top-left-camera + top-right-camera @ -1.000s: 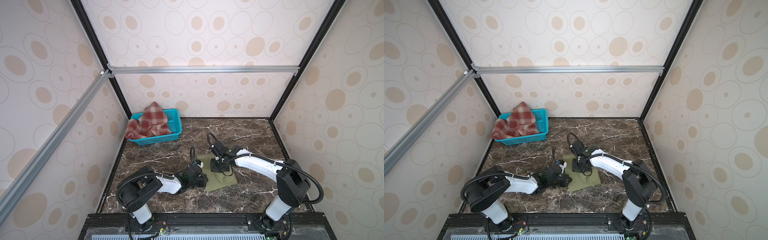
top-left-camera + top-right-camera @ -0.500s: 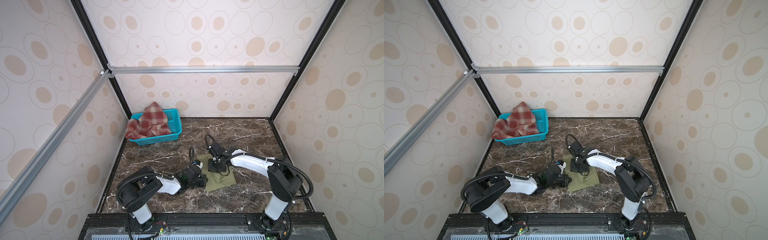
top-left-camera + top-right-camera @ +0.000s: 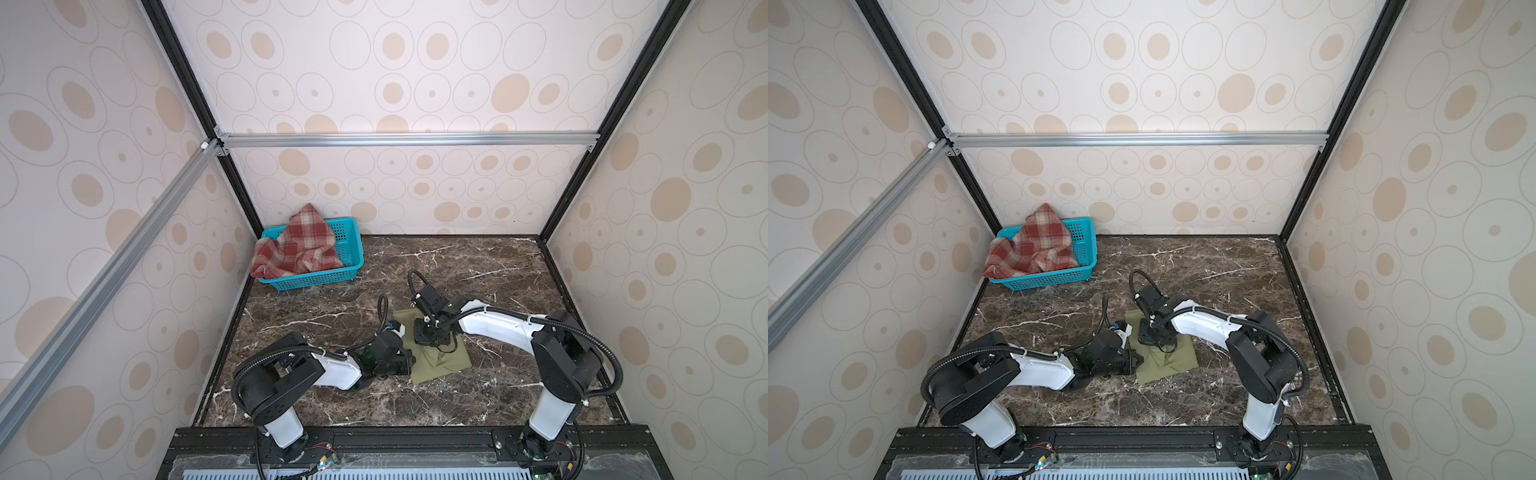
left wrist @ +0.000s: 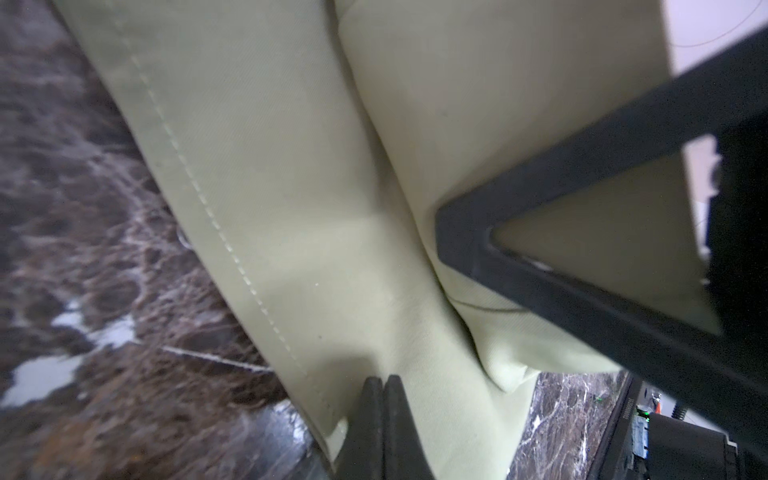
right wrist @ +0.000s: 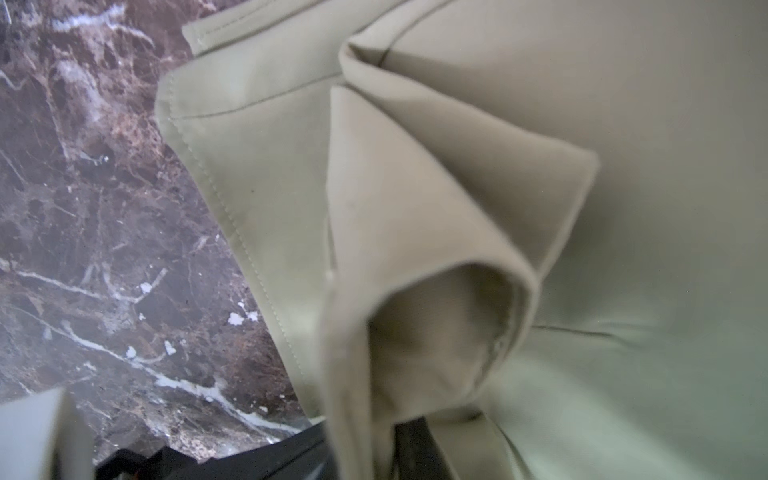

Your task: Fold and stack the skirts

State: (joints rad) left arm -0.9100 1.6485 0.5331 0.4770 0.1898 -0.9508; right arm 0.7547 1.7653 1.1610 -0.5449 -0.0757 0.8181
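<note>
Olive-green skirt (image 3: pixel 442 359), partly folded, lies on the marble counter (image 3: pixel 498 274) at centre front. The plaid skirt (image 3: pixel 299 245) is heaped in the teal basket (image 3: pixel 316 280) in the back left corner. The left gripper (image 4: pixel 384 401) sits at the olive skirt's edge, jaws pressed together; whether cloth lies between them cannot be told. The right gripper (image 3: pixel 430 338) stands over a raised fold (image 5: pixel 436 232) that hides its jaws. For a good fold, the flap should be laid flat, hems aligned, and wrinkles smoothed.

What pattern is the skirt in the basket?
Red-and-cream plaid skirt, clearest in a top view.
</note>
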